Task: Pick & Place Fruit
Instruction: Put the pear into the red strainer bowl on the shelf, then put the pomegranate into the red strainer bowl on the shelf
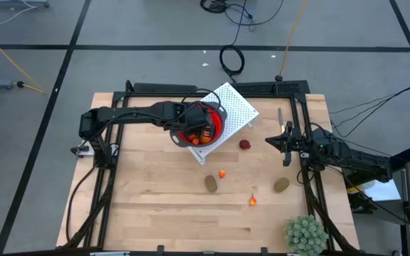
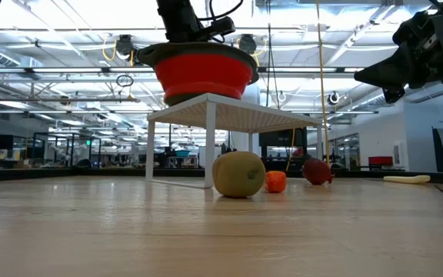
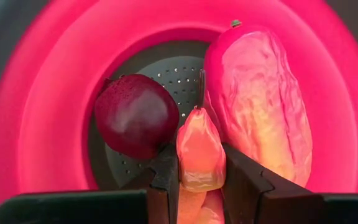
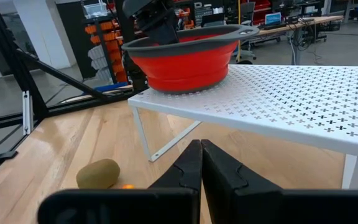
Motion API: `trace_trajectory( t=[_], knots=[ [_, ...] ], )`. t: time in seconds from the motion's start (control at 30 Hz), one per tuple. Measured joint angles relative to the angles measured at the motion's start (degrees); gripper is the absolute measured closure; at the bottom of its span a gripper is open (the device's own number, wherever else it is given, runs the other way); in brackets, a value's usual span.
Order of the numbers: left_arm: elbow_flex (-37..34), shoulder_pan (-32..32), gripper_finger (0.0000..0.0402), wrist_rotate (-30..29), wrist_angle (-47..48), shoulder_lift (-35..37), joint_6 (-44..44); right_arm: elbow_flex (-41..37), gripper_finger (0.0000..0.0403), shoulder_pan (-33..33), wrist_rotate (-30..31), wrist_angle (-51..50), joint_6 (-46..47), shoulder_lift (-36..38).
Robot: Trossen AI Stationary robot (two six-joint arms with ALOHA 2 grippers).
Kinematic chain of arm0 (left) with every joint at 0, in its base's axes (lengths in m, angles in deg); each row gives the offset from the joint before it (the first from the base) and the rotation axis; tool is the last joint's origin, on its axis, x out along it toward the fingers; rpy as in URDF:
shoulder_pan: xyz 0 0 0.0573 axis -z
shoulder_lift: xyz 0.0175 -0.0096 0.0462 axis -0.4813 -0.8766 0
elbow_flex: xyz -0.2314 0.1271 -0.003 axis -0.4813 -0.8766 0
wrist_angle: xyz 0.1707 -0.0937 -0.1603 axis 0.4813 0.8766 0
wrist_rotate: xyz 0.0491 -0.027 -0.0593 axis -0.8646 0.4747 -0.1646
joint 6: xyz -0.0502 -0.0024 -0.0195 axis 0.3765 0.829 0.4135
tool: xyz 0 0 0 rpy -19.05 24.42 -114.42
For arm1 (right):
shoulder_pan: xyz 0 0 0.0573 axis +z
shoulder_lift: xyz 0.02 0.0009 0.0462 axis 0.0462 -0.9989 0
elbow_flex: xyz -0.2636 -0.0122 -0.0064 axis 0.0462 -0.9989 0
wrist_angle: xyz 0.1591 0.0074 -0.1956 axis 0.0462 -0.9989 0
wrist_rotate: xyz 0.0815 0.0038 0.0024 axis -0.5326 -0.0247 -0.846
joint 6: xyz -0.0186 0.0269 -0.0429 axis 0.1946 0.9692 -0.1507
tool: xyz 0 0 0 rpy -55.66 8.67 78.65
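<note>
Fruit was mid-transfer as the left gripper (image 3: 199, 180), lowered into the red bowl (image 1: 202, 128) on the white perforated stand (image 1: 239, 108), held its fingers (image 3: 164, 186) part open around a small orange piece (image 3: 199, 152) beside a dark red ball (image 3: 135, 115) and a long red-orange piece (image 3: 263, 102) lying in the bowl. On the wooden table (image 1: 155, 213) lay two brown-green ovals (image 1: 211, 183), another dark red ball (image 1: 245, 144) and two tiny orange bits (image 1: 223, 173). The right gripper (image 4: 201, 163) hovered with fingers pressed together near the table's right edge, a spiky green plant (image 1: 305, 233) at the near corner.
</note>
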Motion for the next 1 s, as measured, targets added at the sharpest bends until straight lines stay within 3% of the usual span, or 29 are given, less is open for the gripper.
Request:
trace_trajectory(
  t=[0.17, 0.43, 0.6, 0.77, 1.0],
  knots=[
    [-0.02, 0.00, 0.0297, -0.02, 0.00, 0.00, -0.01, 0.00, 0.0403, -0.01, 0.00, 0.00, 0.00, 0.00],
    [-0.02, 0.00, 0.0209, -0.01, -0.02, 0.09, -0.48, 0.00, 0.0403, -0.01, 0.00, 0.00, 0.00, 0.00],
    [-0.02, -1.11, 0.0172, 3.33, -0.31, 1.31, -0.62, 0.00, 0.0403, -0.01, 0.00, 0.01, 0.00, 0.00],
    [-0.02, -1.18, 0.0172, 2.86, -0.38, 4.43, -0.57, 0.00, 0.0403, -0.02, 0.00, 0.00, 0.00, -0.02],
    [-0.02, 0.06, 0.0209, 1.88, -0.60, 8.96, -0.61, 0.00, 0.0403, -0.02, 0.00, 0.02, 0.00, -0.02]
  ],
)
